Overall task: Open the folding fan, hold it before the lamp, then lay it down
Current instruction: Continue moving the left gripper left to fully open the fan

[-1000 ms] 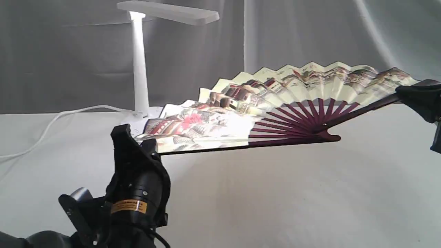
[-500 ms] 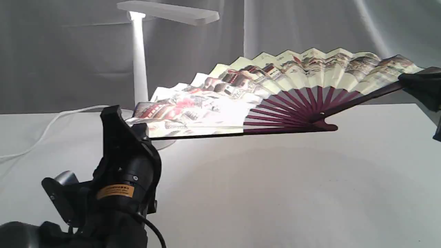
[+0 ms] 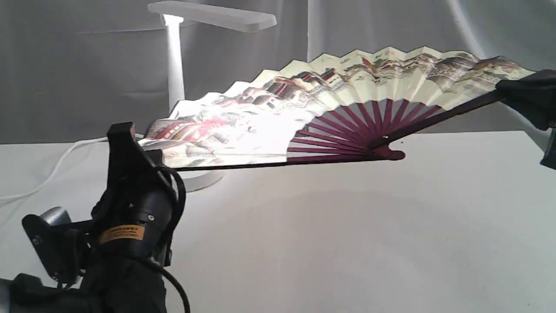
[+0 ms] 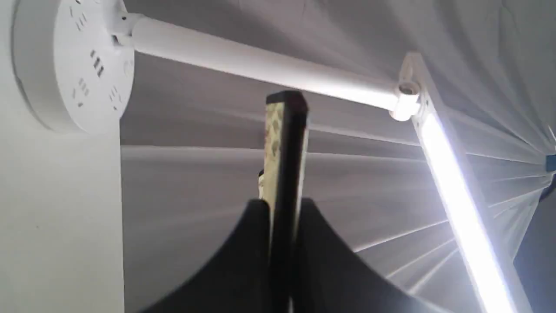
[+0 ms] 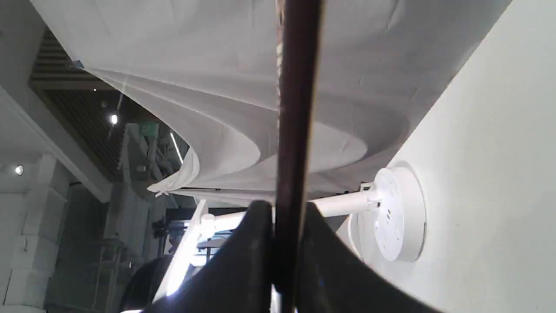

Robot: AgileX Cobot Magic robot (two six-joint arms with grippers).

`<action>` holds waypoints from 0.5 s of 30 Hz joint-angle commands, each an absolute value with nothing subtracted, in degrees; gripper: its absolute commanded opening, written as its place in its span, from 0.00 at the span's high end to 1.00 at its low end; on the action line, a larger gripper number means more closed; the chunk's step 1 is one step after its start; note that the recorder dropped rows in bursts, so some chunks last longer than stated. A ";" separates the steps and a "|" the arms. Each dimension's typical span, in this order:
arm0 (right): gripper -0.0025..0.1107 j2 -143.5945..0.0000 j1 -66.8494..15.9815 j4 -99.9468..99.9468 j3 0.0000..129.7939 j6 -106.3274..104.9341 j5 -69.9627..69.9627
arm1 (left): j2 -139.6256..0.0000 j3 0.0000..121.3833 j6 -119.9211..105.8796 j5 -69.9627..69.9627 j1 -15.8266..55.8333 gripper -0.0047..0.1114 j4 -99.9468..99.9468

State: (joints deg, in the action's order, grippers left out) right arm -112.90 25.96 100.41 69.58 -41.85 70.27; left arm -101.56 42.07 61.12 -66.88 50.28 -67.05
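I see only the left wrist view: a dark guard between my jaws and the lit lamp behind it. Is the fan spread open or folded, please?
Observer: Spread open. In the exterior view the folding fan shows all its pleats and its maroon ribs.
Operator: Does the other arm hold it also?
Observer: Yes. The right gripper is shut on the opposite guard, at the right edge of the exterior view.
Operator: Does the fan touch the table?
Observer: No. It hangs above the table, tilted, with its right end higher.
Operator: Where is the lamp relative to the fan?
Observer: The lamp stands behind the fan's left end; its stem disappears behind the paper.
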 commanded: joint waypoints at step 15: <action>0.98 -112.24 16.68 99.95 69.48 -42.84 67.75 | -89.94 30.84 60.95 -69.96 47.24 0.96 -70.32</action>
State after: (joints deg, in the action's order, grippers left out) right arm -112.90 17.08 100.65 69.58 -41.75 68.18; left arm -91.69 31.92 60.03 -67.72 47.85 -68.87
